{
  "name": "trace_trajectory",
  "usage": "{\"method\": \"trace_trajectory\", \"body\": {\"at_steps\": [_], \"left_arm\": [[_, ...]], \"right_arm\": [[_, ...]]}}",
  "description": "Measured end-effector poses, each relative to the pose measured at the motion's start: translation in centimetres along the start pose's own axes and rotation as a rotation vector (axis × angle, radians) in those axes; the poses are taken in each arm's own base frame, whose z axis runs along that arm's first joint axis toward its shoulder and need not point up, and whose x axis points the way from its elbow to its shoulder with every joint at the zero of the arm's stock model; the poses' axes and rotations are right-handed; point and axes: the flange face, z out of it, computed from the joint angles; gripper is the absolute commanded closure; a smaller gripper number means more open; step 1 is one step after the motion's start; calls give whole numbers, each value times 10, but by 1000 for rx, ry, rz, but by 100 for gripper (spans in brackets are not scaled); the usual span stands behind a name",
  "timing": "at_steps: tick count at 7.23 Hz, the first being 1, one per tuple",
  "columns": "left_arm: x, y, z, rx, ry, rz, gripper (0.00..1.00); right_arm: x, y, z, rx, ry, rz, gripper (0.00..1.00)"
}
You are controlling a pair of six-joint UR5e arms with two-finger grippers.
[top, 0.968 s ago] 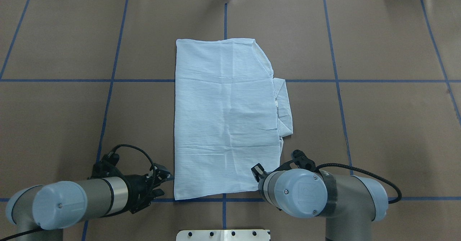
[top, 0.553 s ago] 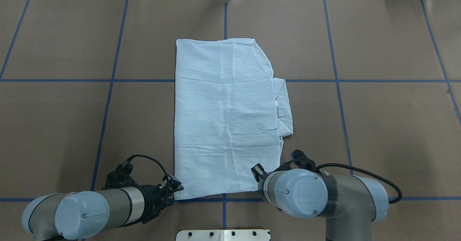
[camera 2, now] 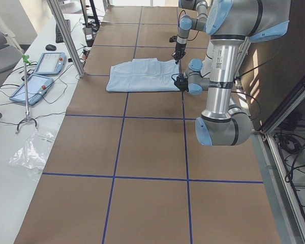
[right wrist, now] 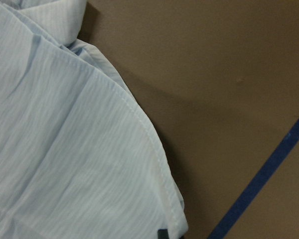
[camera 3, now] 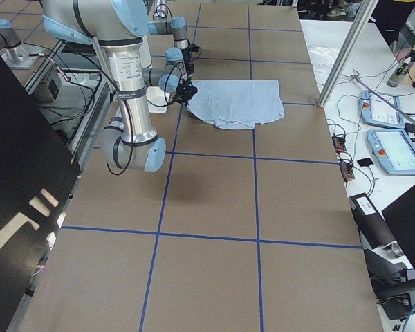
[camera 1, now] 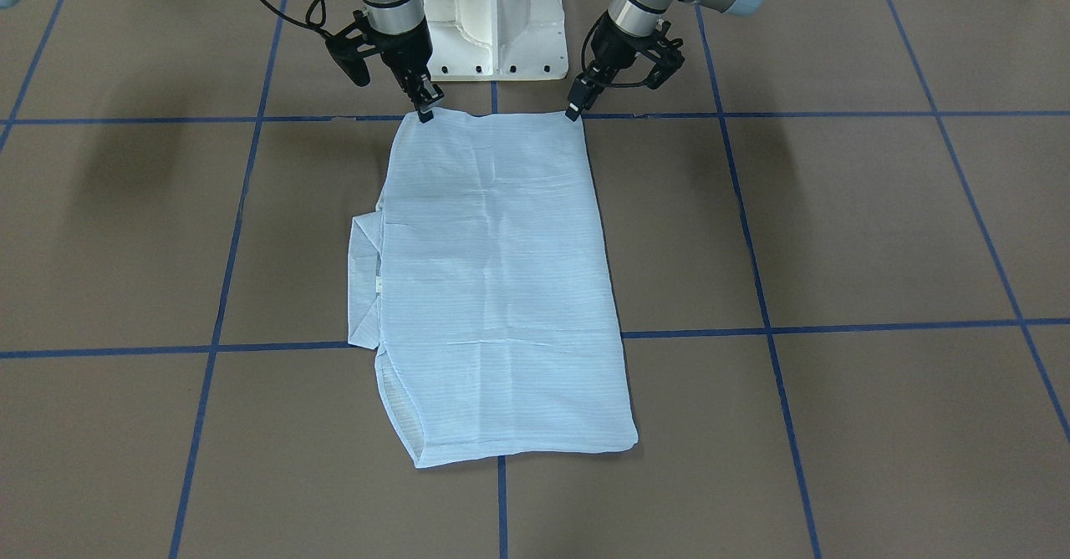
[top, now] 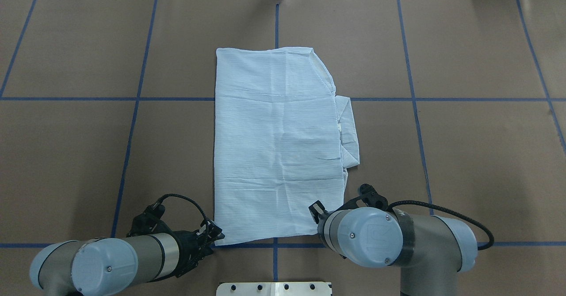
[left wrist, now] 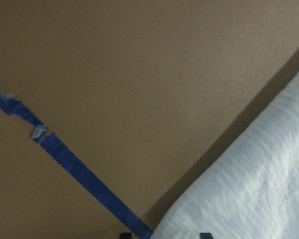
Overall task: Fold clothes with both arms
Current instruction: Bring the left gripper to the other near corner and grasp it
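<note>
Brown tabletop (top: 66, 154) holds a folded pale-blue striped shirt (top: 278, 145). My black left gripper (camera 1: 575, 110) straddles its corner, released; the right gripper (camera 1: 425, 113) is shut on another corner. Catching one layer could skew the fold.

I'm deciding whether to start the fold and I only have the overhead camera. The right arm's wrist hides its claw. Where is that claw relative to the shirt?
Observer: The front-facing view shows the right claw down at the shirt's robot-side corner, on the collar side.
Operator: Is the left claw open?
Observer: The left wrist view shows its two fingertips apart, with the shirt's corner edge between them.
</note>
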Motion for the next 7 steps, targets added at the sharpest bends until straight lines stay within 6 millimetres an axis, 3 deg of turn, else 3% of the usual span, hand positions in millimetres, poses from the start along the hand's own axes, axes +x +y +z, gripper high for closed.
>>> {"method": "trace_trajectory", "body": {"at_steps": [3, 6, 7], "left_arm": [[-3, -1, 5, 7, -9, 6, 51], [-2, 1, 6, 4, -8, 10, 68], [-1, 2, 7, 3, -8, 10, 100]], "right_arm": [[0, 0, 1, 2, 1, -1, 100], [2, 1, 2, 2, 5, -3, 100], [3, 1, 2, 1, 6, -4, 100]]}}
